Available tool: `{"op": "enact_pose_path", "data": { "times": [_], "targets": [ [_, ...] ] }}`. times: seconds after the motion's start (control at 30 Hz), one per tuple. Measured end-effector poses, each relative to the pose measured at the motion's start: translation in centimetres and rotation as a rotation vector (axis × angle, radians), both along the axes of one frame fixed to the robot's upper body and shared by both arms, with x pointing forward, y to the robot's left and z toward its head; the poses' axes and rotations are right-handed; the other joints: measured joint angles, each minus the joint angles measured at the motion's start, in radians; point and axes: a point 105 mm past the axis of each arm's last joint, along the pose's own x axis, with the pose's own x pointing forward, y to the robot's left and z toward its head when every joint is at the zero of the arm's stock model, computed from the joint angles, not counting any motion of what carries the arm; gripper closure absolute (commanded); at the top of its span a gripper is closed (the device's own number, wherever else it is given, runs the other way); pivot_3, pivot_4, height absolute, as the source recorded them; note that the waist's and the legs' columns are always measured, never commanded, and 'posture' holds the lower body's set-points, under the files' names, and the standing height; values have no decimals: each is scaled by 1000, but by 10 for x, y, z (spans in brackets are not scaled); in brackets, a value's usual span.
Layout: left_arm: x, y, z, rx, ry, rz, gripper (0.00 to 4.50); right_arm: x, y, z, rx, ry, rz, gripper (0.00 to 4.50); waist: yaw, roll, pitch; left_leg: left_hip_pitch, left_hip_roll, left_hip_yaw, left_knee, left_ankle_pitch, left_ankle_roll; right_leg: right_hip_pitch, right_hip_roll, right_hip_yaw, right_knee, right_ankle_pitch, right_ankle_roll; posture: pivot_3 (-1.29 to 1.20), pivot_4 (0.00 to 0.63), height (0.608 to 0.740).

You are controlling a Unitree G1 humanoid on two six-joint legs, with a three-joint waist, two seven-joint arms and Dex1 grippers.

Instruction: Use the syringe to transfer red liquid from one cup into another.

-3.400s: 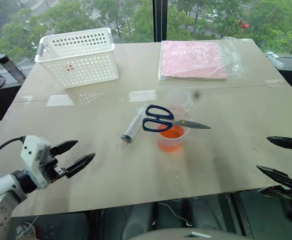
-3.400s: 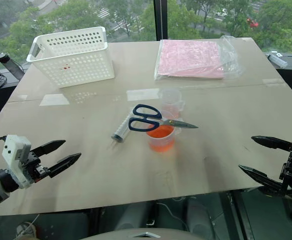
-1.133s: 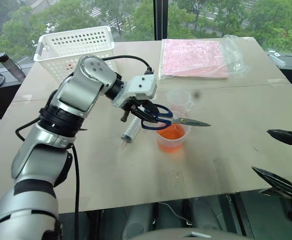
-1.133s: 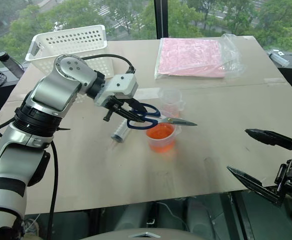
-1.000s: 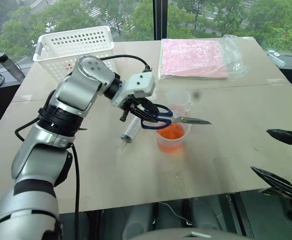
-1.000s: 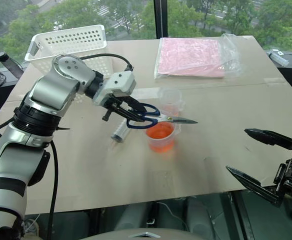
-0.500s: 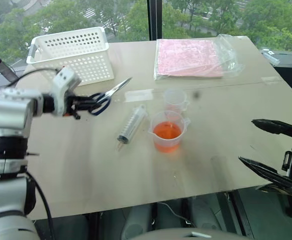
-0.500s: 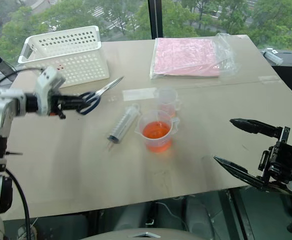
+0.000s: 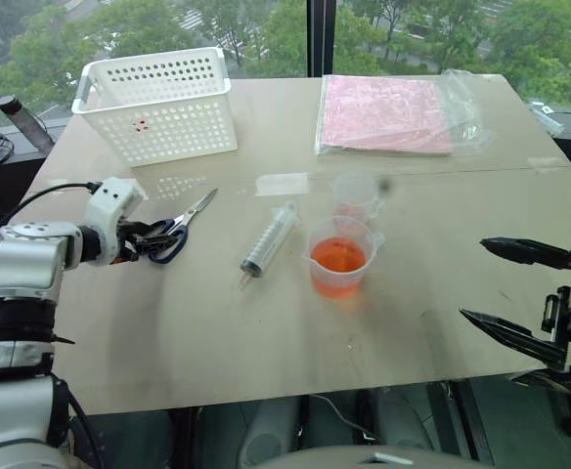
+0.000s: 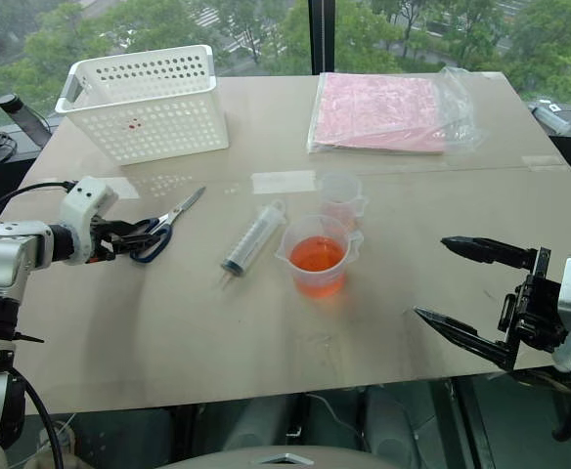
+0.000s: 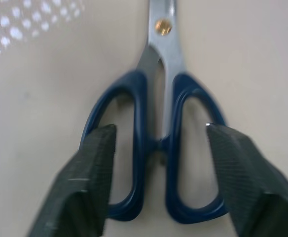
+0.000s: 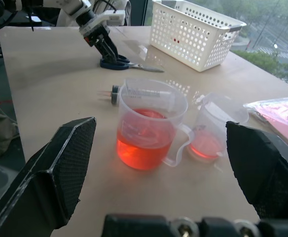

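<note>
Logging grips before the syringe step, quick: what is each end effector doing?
Left end effector: open, fingers straddling the scissors handles on the table.
Right end effector: open, holding nothing.

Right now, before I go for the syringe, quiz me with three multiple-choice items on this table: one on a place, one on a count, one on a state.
1. Where do the scissors lie?
A. Across the larger cup
B. On the table, between the basket and the syringe
C. Inside the basket

2. How many clear cups hold red liquid?
A. One
B. Two
C. Three

3. How does the left gripper stand?
A. Open, a finger outside each scissor handle
B. Shut on the syringe
C. Shut on the basket rim

Answers:
1 B: they rest flat on the table, nearer than the white basket and to the left of the syringe.
2 B: the larger cup and the smaller cup both show red liquid.
3 A: the left wrist view shows both fingers spread beside the blue handles.
</note>
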Motion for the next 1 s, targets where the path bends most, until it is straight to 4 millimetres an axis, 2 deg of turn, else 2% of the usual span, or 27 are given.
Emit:
{"op": "enact_pose_path", "data": {
  "times": [0.1, 0.2, 0.27, 0.37, 0.47, 0.67, 0.8, 1.0],
  "targets": [
    [-4, -18, 31, -52, -75, -52, 768, 0, -1, -1, -2, 7, 2, 0, -1, 0, 0, 0, 0, 0, 0, 0, 0, 0, 0, 0, 0, 0, 0, 0, 150, 740],
    [-7, -48, 73, -80, -129, -112, 768, 1, -2, 0, -3, 0, 2, 0, 5, 0, 0, 0, 0, -1, 0, 0, 0, 1, 0, -1, 0, 0, 0, 0, 150, 740],
    [-9, -74, 82, -57, -59, -127, 768, 4, -4, 0, -6, -6, -8, 0, 7, 0, 0, 0, -1, -1, 1, 0, 0, 2, 0, -1, 0, 0, 0, 0, 150, 740],
    [-18, -114, 63, -58, 171, -185, 768, 7, -6, 1, -18, -19, -13, 0, 2, 1, -1, 1, -2, 0, 2, 0, 0, 1, 2, 0, 2, 0, 1, 0, 150, 740],
    [-15, -135, 45, -33, 355, -187, 768, 7, -8, 0, -27, -10, -15, 0, -8, -1, 1, 1, -1, -2, 1, 1, -2, 0, 4, -1, 4, 0, 0, 0, 150, 740],
    [13, -143, 57, 67, 382, -67, 768, 3, -11, 0, -45, -6, -27, 0, -25, 0, 1, 1, -2, 1, 1, 3, -4, 0, 4, 2, 3, 0, 1, 0, 150, 740],
    [21, -158, 33, 86, 481, -17, 768, -5, -5, -3, -26, -5, -49, 0, -20, -1, 1, 1, -1, 0, 1, 3, -5, -1, 3, 1, 4, 0, 1, 0, 150, 740],
    [26, -166, 11, 117, 543, 48, 768, -16, -2, -6, -33, 14, -67, 0, -22, -2, 2, 1, -2, 0, 1, 4, -5, -1, 3, 2, 3, 0, 1, 0, 150, 740]
  ]
}}
